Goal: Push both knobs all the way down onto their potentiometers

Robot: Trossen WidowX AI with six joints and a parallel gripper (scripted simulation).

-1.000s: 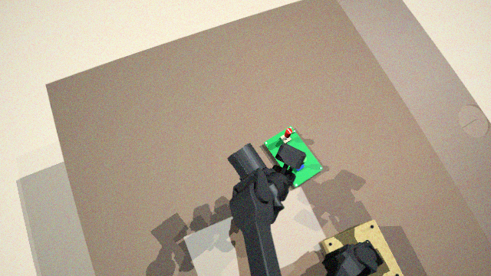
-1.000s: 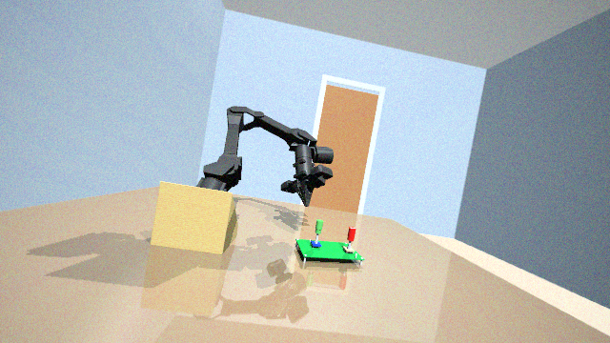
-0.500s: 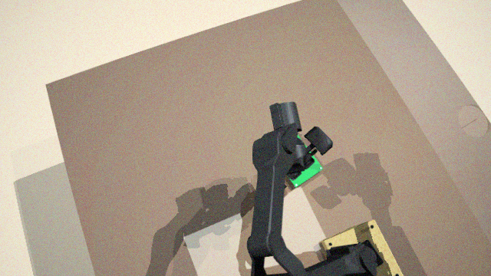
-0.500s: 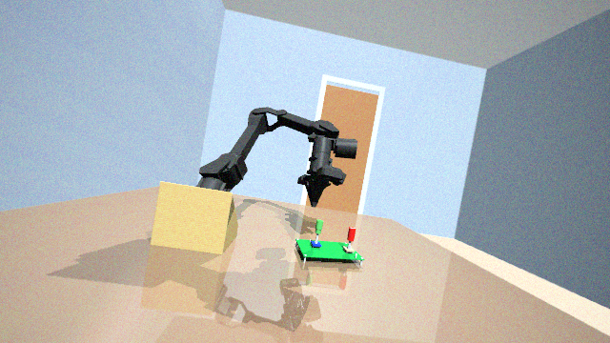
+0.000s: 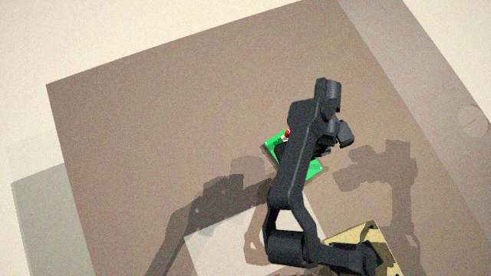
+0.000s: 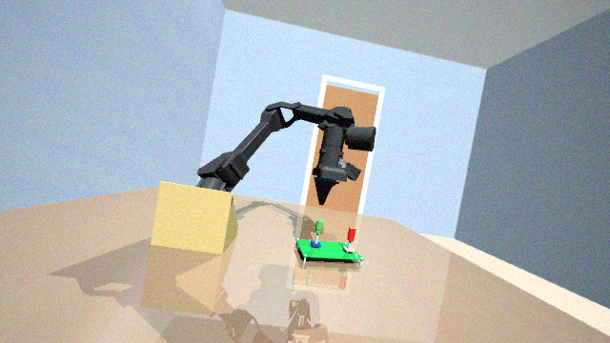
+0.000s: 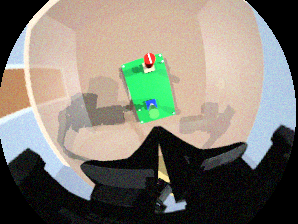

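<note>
The green circuit board (image 5: 314, 168) (image 6: 329, 251) (image 7: 150, 87) stands on short legs on the table. The green knob (image 6: 319, 227) (image 7: 154, 113) sits high on its shaft, with a gap above the blue potentiometer (image 6: 315, 244) (image 7: 151, 103). The red knob (image 5: 287, 133) (image 6: 352, 234) (image 7: 149, 59) sits high on its shaft above the white potentiometer (image 6: 349, 249) (image 7: 148, 68). My gripper (image 6: 322, 204) (image 7: 158, 129) is shut and empty, pointing down. In the exterior view its tips are a little above the green knob and touch nothing. In the top view the arm hides the green knob and the fingertips.
A yellow block (image 5: 347, 234) (image 6: 191, 216) stands at the arm's base. A pale rectangle (image 5: 215, 245) lies on the table beside the board. A round mark (image 5: 472, 120) is at the far right in the top view.
</note>
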